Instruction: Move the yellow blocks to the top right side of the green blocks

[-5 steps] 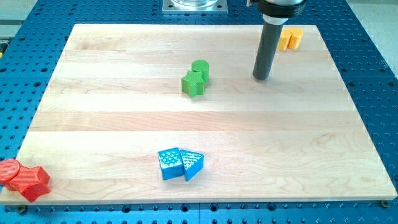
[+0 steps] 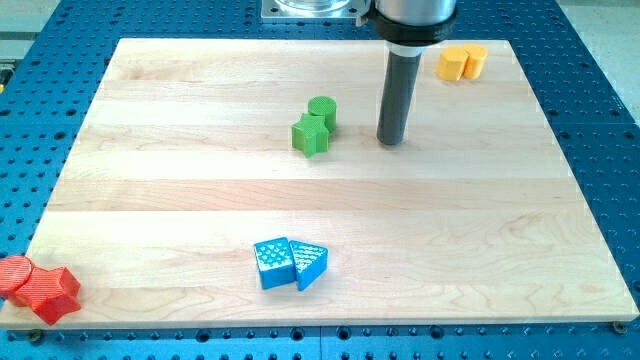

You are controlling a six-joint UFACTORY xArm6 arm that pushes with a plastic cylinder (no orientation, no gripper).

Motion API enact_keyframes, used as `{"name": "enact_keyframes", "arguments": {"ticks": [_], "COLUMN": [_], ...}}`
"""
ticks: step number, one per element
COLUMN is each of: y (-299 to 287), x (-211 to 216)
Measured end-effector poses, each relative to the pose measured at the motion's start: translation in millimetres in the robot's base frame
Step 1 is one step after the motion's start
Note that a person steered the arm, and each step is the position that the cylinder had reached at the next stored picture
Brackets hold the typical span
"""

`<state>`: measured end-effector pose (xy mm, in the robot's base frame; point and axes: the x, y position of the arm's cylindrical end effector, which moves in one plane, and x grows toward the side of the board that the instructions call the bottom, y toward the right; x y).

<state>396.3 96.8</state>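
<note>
Leftward since earlier, my tip [image 2: 391, 141] just right of green blocks [image 2: 314, 124]; rod's top cut off.

A pale wooden tabletop [image 2: 180, 210], made of joined planks with lengthwise grain, lies on a blue metal base plate [image 2: 600, 130] dotted with rows of small holes. A grey metal mount [image 2: 312, 10] sits at the view's top edge. The light is even and bright.
</note>
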Motion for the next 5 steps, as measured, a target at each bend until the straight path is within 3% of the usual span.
{"name": "enact_keyframes", "arguments": {"ticks": [2,5], "y": [3,4], "x": [28,36]}}
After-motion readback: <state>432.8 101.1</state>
